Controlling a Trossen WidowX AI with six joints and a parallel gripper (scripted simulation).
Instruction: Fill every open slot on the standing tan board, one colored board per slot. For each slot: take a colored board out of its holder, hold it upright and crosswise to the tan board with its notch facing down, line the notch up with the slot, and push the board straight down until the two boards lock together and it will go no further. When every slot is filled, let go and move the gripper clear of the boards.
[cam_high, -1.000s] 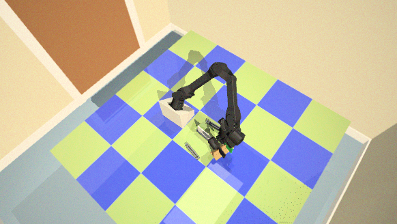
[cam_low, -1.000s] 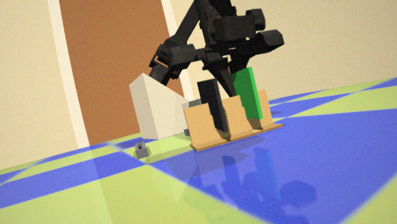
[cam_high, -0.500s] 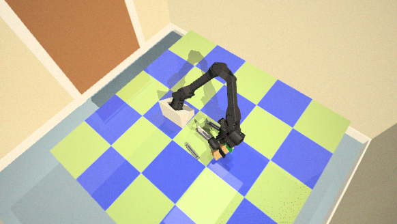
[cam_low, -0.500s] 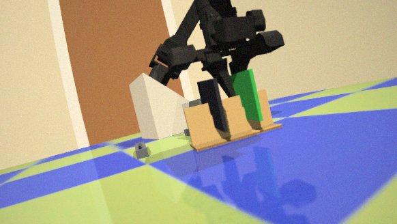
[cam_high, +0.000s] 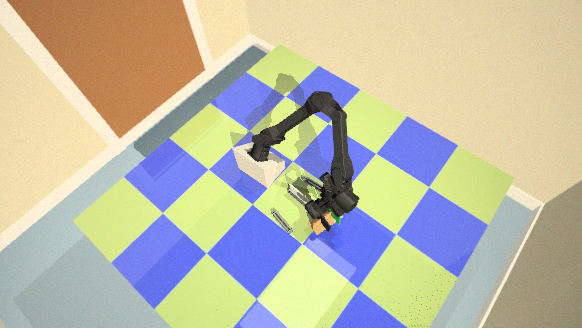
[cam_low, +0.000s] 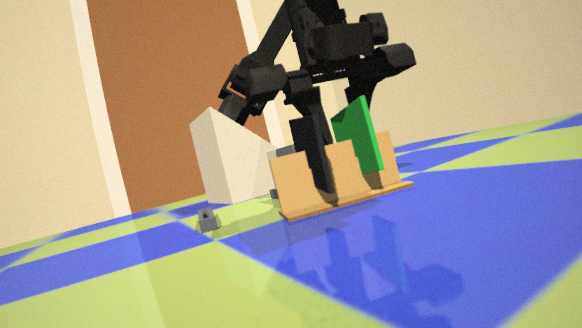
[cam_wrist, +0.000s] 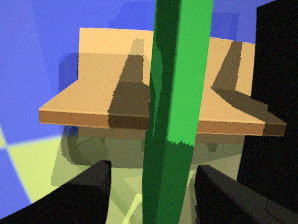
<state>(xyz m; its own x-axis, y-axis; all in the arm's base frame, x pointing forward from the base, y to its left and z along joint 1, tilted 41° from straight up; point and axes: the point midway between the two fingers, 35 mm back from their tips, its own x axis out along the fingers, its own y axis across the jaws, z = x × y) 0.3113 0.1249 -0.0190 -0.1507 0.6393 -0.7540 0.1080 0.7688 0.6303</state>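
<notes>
Gripper (cam_high: 320, 212) (cam_low: 332, 107) (cam_wrist: 153, 173) is standing with fingers apart around the green board (cam_high: 336, 217) (cam_low: 367, 137) (cam_wrist: 185, 85), which is sitting crosswise in the tan board (cam_high: 317, 226) (cam_low: 290, 180) (cam_wrist: 100, 95); the black board (cam_low: 316, 157) (cam_wrist: 272, 90) is standing upright beside it.

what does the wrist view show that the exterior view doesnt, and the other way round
Only the wrist view shows daylight on both sides of the green board, between the gripper's parted fingertips. Only the exterior view shows the pale angled block and the orange-brown door panel. Both show the tan board with the green board crosswise.
</notes>
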